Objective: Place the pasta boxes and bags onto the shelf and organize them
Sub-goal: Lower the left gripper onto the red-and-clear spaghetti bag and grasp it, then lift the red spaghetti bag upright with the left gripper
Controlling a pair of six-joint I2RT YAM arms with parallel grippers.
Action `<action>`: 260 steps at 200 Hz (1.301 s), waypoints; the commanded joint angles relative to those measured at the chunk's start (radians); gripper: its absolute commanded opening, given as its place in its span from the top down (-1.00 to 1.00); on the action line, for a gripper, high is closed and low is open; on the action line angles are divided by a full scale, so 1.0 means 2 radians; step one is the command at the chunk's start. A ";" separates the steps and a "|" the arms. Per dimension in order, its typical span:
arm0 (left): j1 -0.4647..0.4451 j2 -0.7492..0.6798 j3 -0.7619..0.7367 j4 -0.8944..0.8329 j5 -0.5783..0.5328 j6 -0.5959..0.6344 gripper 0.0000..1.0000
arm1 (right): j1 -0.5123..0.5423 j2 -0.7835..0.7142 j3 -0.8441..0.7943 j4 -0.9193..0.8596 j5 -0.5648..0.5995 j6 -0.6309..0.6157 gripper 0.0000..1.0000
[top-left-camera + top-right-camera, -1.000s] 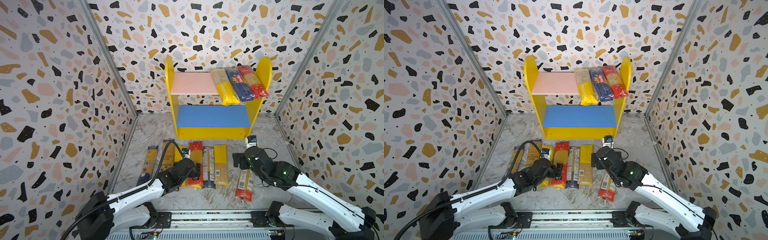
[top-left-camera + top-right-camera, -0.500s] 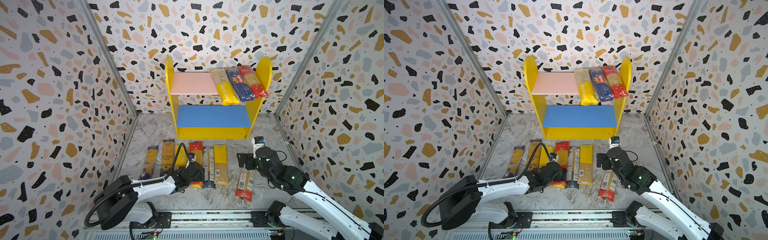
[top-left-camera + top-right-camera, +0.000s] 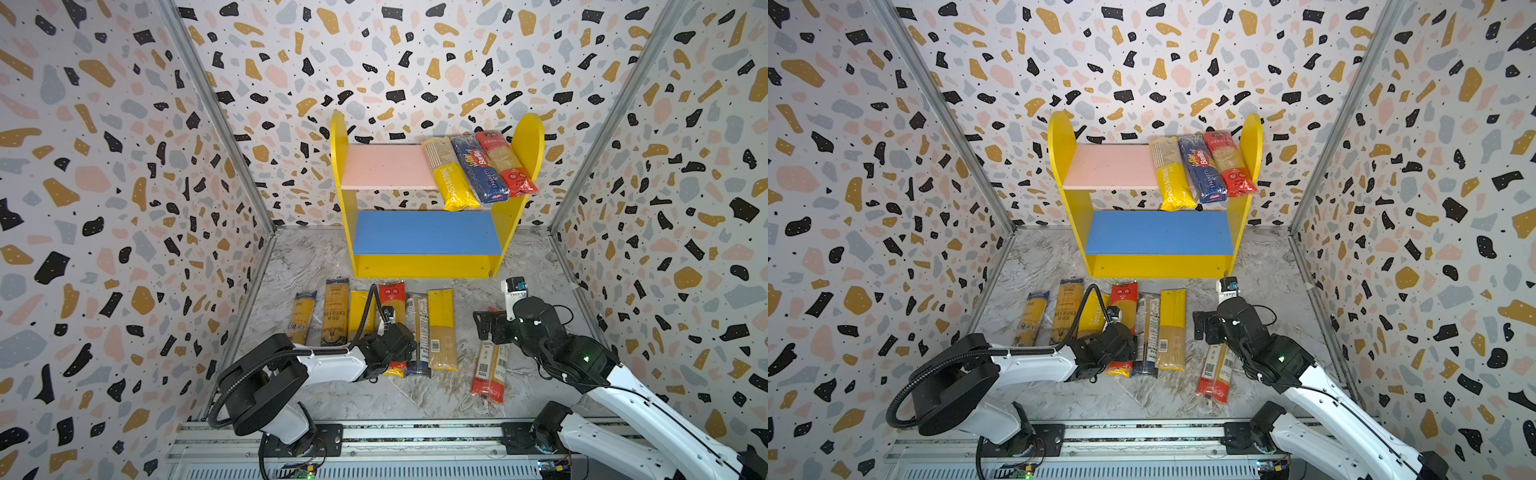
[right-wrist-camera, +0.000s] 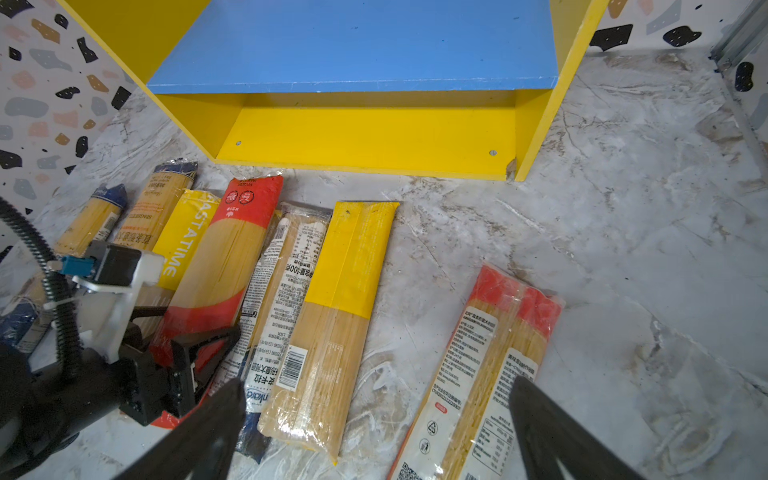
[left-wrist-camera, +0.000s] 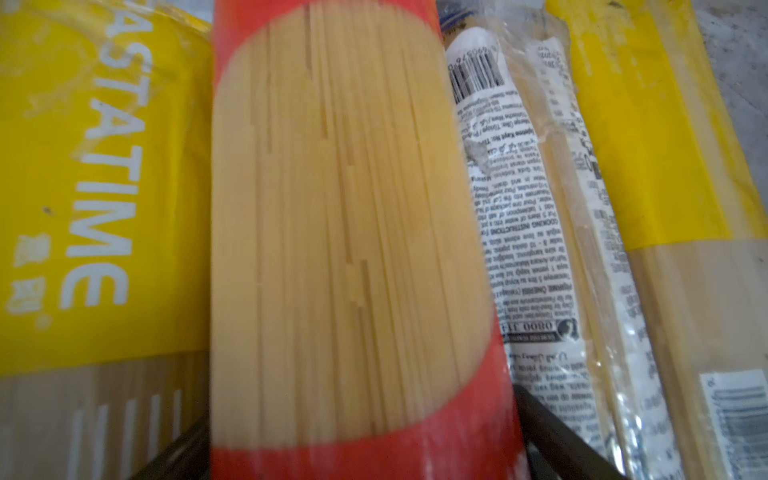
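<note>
Yellow shelf [image 3: 528,137], pink upper board [image 3: 386,166], blue lower board [image 3: 428,232], terrazzo-speckled walls [image 3: 104,166], grey marbled floor [image 3: 532,266].

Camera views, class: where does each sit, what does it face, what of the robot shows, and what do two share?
Both top views: high, robot's side, looking down on shelf and loose packets; left arm, right arm show.
Left wrist: on the left arm, close above the red packet; jaw tips flank it.
Right wrist: on the right arm, facing the shelf; open jaws and left arm show.
Shared: both wrist views show the red packet.
</note>
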 commanded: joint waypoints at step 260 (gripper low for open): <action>-0.010 -0.169 0.074 -0.118 -0.013 0.097 1.00 | -0.016 0.002 0.004 0.010 -0.048 -0.021 -0.98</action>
